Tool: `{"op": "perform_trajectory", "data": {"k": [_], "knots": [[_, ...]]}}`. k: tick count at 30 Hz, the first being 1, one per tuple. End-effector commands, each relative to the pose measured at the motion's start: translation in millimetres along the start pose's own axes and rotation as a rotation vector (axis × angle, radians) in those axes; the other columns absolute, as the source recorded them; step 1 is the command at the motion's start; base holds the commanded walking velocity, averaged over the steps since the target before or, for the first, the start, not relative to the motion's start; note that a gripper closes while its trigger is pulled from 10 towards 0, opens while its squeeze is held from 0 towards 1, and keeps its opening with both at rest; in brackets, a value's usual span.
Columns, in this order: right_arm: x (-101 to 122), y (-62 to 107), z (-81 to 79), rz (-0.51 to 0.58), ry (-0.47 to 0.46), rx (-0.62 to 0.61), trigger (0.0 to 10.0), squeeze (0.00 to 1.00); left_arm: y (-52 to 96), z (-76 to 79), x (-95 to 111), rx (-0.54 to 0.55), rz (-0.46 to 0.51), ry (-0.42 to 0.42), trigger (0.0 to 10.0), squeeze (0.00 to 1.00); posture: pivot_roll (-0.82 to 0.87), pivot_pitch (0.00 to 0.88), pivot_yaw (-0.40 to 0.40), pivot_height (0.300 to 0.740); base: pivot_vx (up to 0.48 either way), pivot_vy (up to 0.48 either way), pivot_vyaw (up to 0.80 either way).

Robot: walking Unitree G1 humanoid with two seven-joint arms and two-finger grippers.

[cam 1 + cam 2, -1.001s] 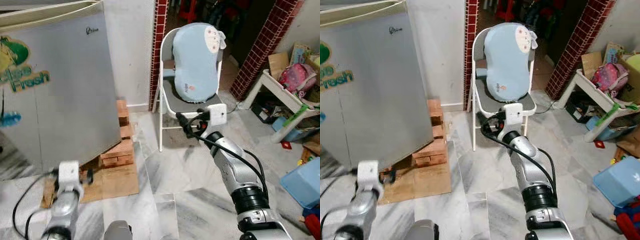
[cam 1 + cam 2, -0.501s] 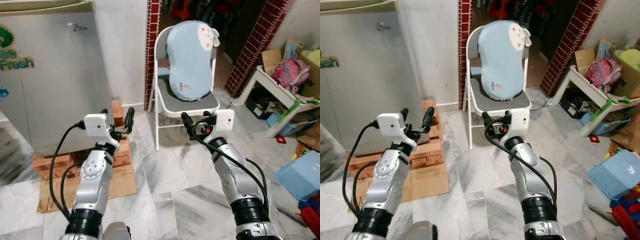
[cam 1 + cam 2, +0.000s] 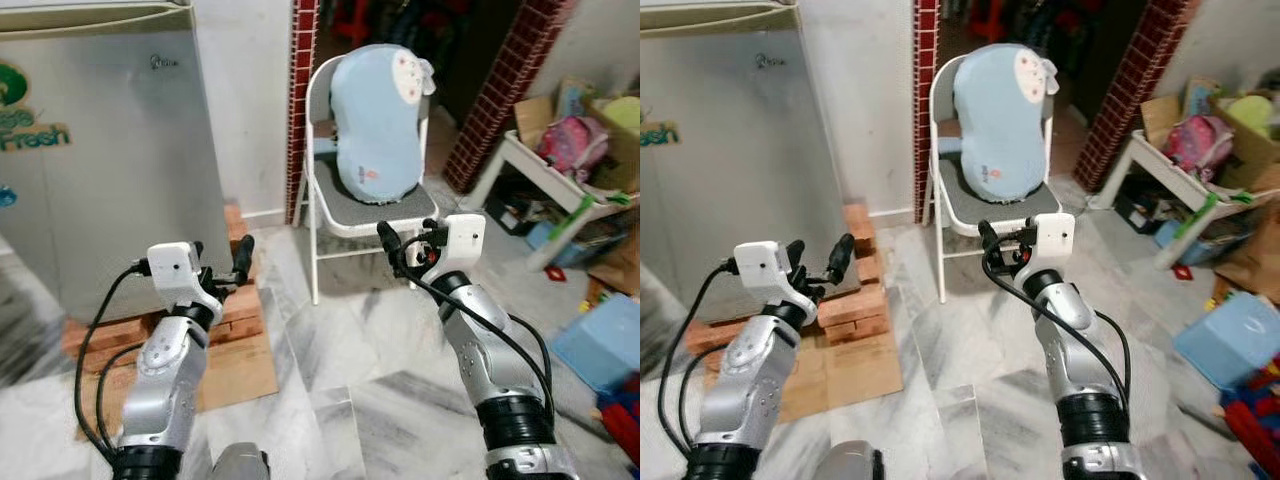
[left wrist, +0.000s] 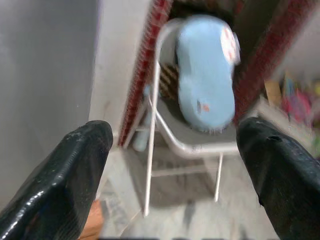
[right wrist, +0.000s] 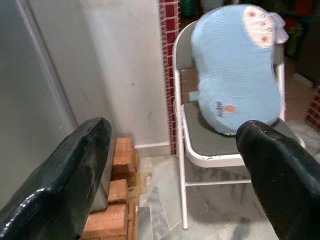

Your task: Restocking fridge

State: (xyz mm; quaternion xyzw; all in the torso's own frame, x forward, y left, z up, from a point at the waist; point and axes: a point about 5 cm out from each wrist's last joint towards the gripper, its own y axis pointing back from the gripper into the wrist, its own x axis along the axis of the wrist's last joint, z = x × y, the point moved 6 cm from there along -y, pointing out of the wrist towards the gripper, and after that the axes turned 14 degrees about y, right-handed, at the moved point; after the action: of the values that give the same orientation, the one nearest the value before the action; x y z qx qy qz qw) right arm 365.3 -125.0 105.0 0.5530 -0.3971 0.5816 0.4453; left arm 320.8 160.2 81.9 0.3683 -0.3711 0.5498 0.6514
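We face the shut fridge (image 3: 110, 150) on its bricks (image 3: 235, 300); left gripper (image 3: 218, 262) and right gripper (image 3: 405, 243) raised, fingers spread, empty; we judge best: square up, find the door edge first.

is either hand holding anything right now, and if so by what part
Nothing is held. The left hand and the right hand are both open and empty, raised in the air in front of the fridge and the chair.
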Motion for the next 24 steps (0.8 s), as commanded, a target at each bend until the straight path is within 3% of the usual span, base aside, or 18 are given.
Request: {"op": "perform_trajectory", "data": {"k": [1, 9, 24], "knots": [[-3.5, 5.8, 11.5, -0.016, 0.019, -0.031, 10.0, 0.00, -0.2, 15.0, -4.8, -0.043, -0.021, 0.002, 10.0, 0.00, 0.03, 0.000, -0.068, 0.740, 0.000, 0.480, -0.80], [-16.5, 18.2, 18.8, -0.060, 0.037, -0.090, 10.0, 0.00, 20.1, 6.3, -23.6, -0.076, -0.118, -0.113, 10.0, 0.00, 0.02, 0.000, -0.039, 0.740, 0.000, 0.480, -0.80], [-8.8, 8.8, 25.4, -0.048, 0.051, -0.132, 10.0, 0.00, 22.5, 12.8, -27.0, -0.126, -0.137, -0.203, 10.0, 0.00, 0.04, 0.000, -0.045, 0.740, 0.000, 0.480, -0.80]]}}
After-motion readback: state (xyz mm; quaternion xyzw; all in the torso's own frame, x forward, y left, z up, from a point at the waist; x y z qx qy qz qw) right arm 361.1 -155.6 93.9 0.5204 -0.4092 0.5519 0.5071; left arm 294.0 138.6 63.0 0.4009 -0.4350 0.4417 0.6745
